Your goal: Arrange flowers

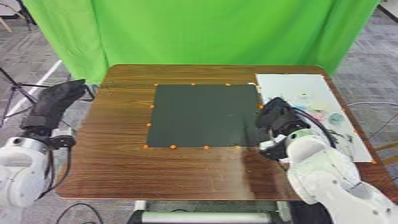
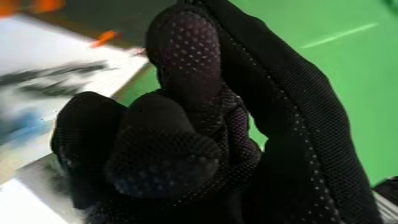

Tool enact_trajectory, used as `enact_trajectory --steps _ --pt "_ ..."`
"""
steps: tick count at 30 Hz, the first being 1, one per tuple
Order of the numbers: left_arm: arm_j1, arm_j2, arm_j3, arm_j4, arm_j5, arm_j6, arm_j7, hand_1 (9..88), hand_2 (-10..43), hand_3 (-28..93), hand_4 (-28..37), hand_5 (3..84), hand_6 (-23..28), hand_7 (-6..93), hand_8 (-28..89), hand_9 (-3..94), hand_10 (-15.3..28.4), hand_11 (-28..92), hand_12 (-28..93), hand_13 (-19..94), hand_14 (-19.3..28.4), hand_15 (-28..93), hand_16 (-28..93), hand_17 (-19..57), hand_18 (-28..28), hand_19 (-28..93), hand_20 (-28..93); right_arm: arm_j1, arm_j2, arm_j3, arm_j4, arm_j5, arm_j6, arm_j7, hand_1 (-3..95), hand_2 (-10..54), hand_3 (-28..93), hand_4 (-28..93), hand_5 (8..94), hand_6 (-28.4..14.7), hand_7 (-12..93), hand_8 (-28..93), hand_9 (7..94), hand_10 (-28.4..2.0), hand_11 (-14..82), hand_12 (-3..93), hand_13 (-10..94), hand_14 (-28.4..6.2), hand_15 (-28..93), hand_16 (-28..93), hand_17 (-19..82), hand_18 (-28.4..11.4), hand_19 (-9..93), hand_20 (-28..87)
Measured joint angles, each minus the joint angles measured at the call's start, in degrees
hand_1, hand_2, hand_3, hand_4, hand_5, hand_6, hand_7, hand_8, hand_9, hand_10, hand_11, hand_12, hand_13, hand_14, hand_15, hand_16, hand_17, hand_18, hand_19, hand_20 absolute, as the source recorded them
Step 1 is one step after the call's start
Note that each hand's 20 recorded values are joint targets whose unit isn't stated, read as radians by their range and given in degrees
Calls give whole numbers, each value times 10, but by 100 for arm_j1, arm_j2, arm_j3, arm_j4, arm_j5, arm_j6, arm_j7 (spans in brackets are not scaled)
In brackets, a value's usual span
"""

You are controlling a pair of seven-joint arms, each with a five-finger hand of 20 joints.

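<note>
The black-gloved right hand (image 2: 302, 125) covers the middle of the frame, against green cloth (image 2: 329, 40). Toward one corner is a white sheet (image 2: 40, 42) with blurred grey and blue patches, a small orange marker (image 2: 105, 38) near its edge and a dark mat (image 2: 129, 17) just beyond.

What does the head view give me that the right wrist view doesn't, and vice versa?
Head view alone: the dark mat's full outline, the table's near edge and the gray floor.
Right wrist view alone: the pale dots on the right hand's black glove.
Both: that hand, the smudged white sheet and the green curtain.
</note>
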Motion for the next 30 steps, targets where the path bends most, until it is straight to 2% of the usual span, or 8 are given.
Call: enact_trajectory --steps 4,8,13,21,30 --pt "-143 94 21 29 0 -26 -83 248 25 606 -214 415 66 117 -50 354 143 139 122 274 167 121 16 14 109 72 130 772 -268 -684 336 47 -30 -37 641 -95 489 147 685 -69 413 249 924 -112 372 312 937 42 654 202 694 -100 871 482" --pt "-315 156 181 71 2 -56 -115 248 24 607 -214 415 66 117 -50 352 143 138 121 272 167 120 15 13 109 73 130 1471 -581 -1365 726 67 -69 -43 639 -95 491 149 685 -68 418 248 924 -111 375 308 937 43 656 200 695 -101 872 480" --pt "-457 178 337 97 9 -116 -148 248 23 608 -213 414 66 116 -50 352 143 138 122 271 167 118 15 11 109 73 130 1999 -1051 -1789 1149 121 -113 -36 639 -95 491 151 684 -68 422 245 925 -110 379 302 937 43 659 198 696 -101 873 478" --pt "-491 183 421 97 16 -192 -191 251 21 605 -210 413 67 114 -49 349 143 136 123 264 166 115 16 9 108 71 129 2275 -1595 -2070 1472 233 -207 -24 633 -95 496 153 682 -66 432 239 927 -110 382 295 937 42 664 194 697 -100 876 473" --pt "-485 177 443 91 61 -325 -326 252 17 604 -204 410 67 111 -48 344 142 133 124 254 163 102 22 4 104 63 129 2272 -1875 -2330 1698 386 -277 16 634 -95 497 148 682 -67 435 232 928 -111 383 292 937 43 665 192 698 -102 879 470"
